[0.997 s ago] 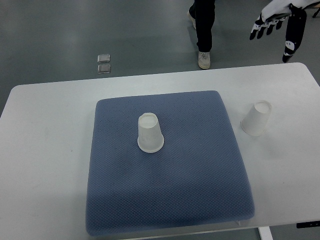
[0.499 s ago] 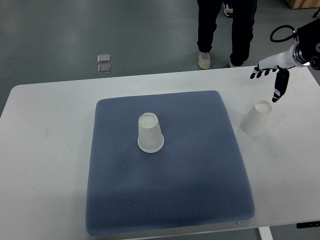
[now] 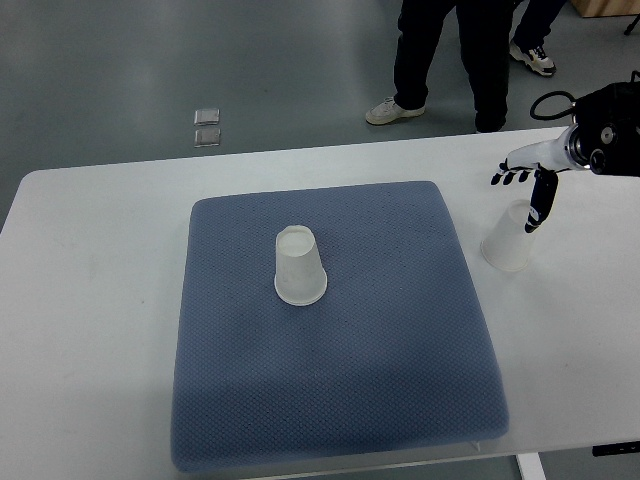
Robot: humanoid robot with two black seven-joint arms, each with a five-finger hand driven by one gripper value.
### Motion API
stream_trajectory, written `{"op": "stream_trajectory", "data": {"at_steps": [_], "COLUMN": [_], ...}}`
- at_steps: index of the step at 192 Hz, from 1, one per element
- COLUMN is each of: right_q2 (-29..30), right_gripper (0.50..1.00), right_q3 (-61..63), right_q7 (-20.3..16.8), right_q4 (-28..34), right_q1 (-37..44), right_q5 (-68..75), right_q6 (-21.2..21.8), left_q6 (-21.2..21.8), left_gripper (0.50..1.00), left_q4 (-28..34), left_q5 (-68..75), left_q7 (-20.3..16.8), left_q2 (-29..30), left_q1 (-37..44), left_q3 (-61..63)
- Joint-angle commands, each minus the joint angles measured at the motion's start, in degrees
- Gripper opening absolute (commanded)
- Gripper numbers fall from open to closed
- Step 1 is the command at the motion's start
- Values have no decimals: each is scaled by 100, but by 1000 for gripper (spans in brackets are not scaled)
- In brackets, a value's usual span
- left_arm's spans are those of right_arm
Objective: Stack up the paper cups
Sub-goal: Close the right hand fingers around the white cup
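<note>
- The right hand [image 3: 527, 190] is seen at the far right of the counter [image 3: 100, 300], its arm entering from the right edge; the fingers are spread and nothing is held.
- A paper cup [image 3: 511, 238] is set upside down on the bare counter directly below and just toward the robot from that hand; the thumb appears to overlap the cup's upturned base, though contact cannot be confirmed.
- The cup's long axis is seen slightly tilted in the view, wide rim toward the lower left, narrow base toward the hand.
- A second paper cup [image 3: 299, 267], also inverted, is placed upright near the middle of a blue-grey pad [image 3: 340, 400], well apart to the left of the first cup.
- The right hand is judged the nearer one for the coming grasp; the left hand is not shown.
- The pad is textured and soft-looking, laid on the white counter, which is smooth.
- Beyond the far edge, a grey floor is shown, with a person's legs [image 3: 450, 50] and shoes, and two small clear squares [image 3: 208, 127] on the floor.
</note>
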Motion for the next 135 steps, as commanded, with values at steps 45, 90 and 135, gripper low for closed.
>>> {"op": "stream_trajectory", "data": {"at_steps": [45, 90, 135], "right_q2": [93, 93, 93], "right_gripper": [930, 928, 924], "right_q3": [0, 0, 0], "right_q7": [-5, -5, -13], "right_q4": [-155, -445, -454], "right_q1": [-381, -627, -698], "right_q5": [2, 2, 2], "right_q6": [-256, -274, -406], "left_q6": [0, 0, 0], "left_gripper": [1000, 1000, 1000], "left_q4": [-9, -9, -9], "left_q5": [1, 1, 1], "left_q7": [0, 0, 0], "left_q2": [0, 0, 0], "left_q1": [0, 0, 0], "left_q3": [8, 8, 25]}}
